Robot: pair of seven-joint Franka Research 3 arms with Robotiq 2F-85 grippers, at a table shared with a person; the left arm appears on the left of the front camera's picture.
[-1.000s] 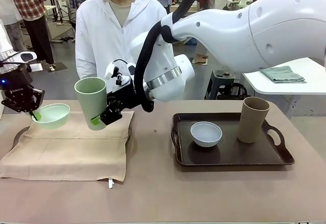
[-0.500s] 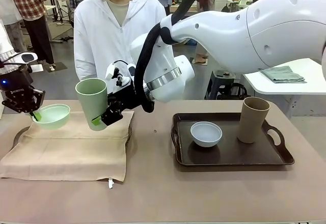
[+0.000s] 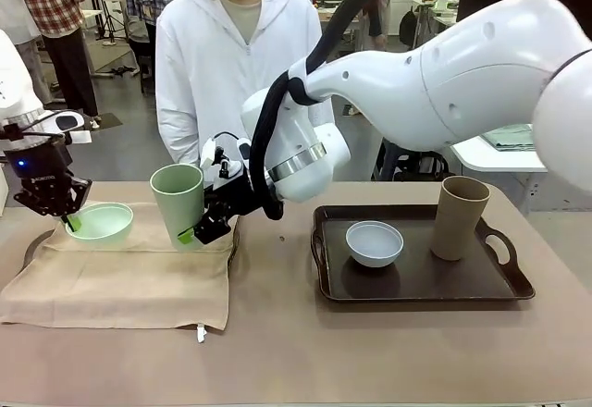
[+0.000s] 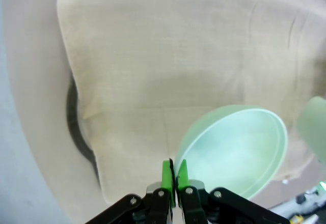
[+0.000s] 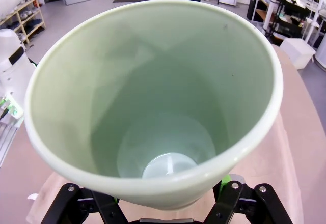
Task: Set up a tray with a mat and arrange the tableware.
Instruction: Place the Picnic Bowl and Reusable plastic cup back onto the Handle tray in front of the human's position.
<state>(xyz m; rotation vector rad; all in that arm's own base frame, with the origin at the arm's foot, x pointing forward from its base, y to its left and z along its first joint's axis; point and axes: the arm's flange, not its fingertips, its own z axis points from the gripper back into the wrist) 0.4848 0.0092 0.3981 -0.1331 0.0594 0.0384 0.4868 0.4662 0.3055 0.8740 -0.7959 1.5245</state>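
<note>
The left claw (image 3: 57,207) is pinched tight, its green pads nearly meeting on the near rim of the mint green bowl (image 3: 97,221). The bowl sits tilted over the far left corner of the beige mat (image 3: 120,276); whether it rests on the cloth I cannot tell. The mat is draped over a dark tray (image 3: 31,248), whose edge peeks out at the sides.

The right claw (image 3: 196,229) reaches across the middle with its fingers spread wide around the lower part of the pale green cup (image 3: 178,199), gripping it from both sides. The cup leans slightly, mouth up, above the far right edge of the mat.

To the right, a second tray (image 3: 421,282) holds the white bowl (image 3: 375,243) and, well apart from it, the upright brown cup (image 3: 460,217).
</note>
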